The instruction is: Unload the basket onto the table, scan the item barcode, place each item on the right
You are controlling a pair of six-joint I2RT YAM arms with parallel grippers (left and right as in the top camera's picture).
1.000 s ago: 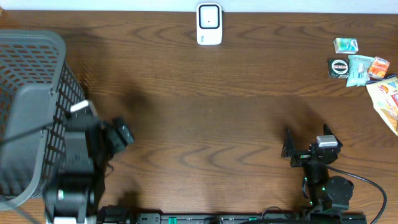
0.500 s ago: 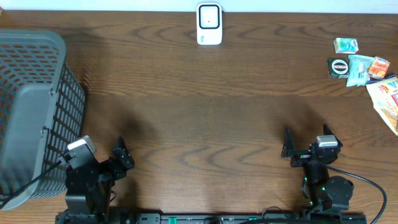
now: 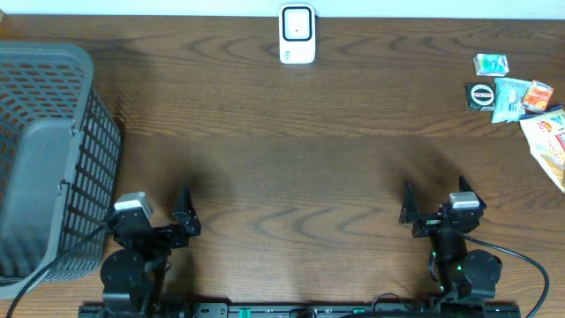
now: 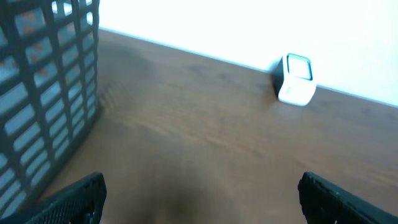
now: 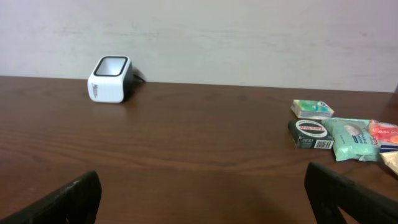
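I've got the white boxy barcode scanner with a dark window (image 3: 297, 34) standing at the far edge of the table (image 3: 309, 159), about mid-width. Far right, the items cluster: a small green-and-white box (image 3: 491, 64), a dark green packet with a round label (image 3: 480, 95) just beside a pale teal pouch (image 3: 510, 99), and an orange packet (image 3: 538, 95) against that.

Basket (image 3: 99, 146) and white-and-yellow bag (image 3: 549, 141), both cropped at the overhead edges.

Wood table (image 3: 291, 132), scanner (image 3: 297, 35), basket (image 3: 48, 97), pkts (image 3: 510, 95)
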